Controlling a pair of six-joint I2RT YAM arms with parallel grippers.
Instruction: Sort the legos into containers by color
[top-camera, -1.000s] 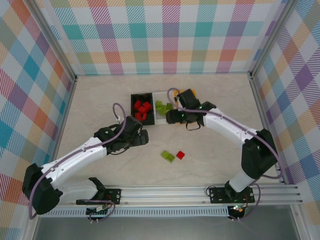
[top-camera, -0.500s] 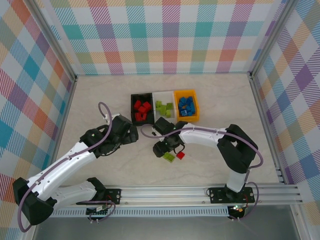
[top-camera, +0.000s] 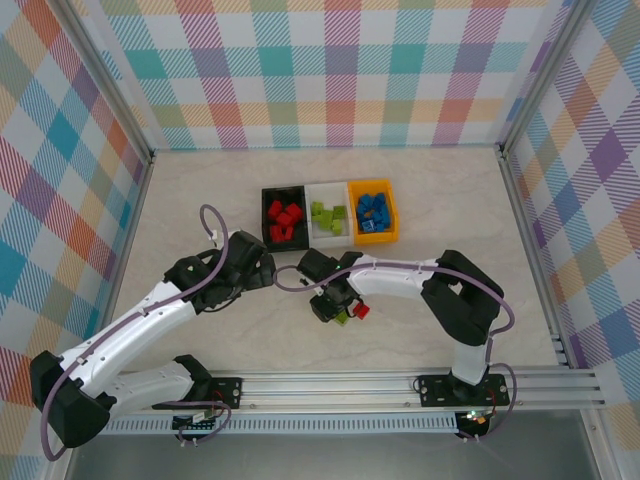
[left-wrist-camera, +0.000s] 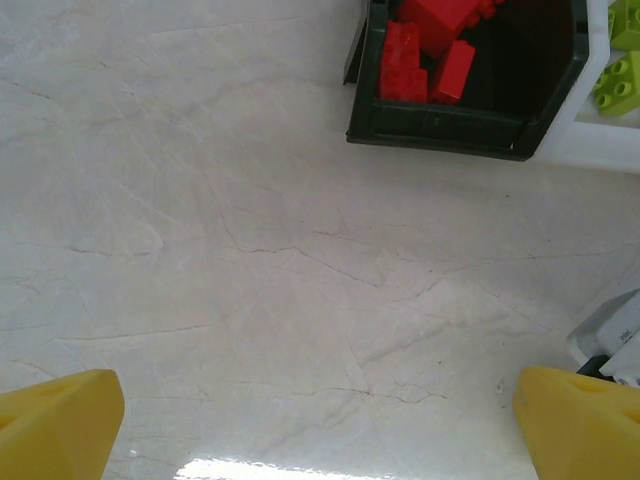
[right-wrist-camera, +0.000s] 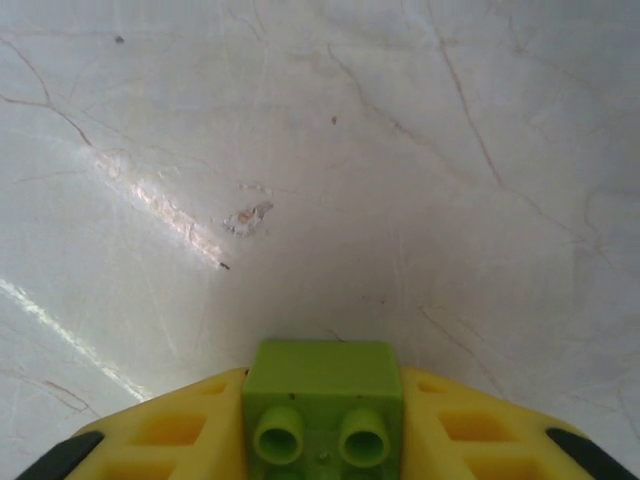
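Right wrist: lime lego (right-wrist-camera: 322, 395) gripped by end effector (right-wrist-camera: 322, 376).

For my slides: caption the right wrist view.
Yellow fingers hold a lime green brick between them, pale marbled tabletop beyond.

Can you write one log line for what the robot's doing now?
right claw: gripping green brick | left claw: open, empty | red brick: loose on table
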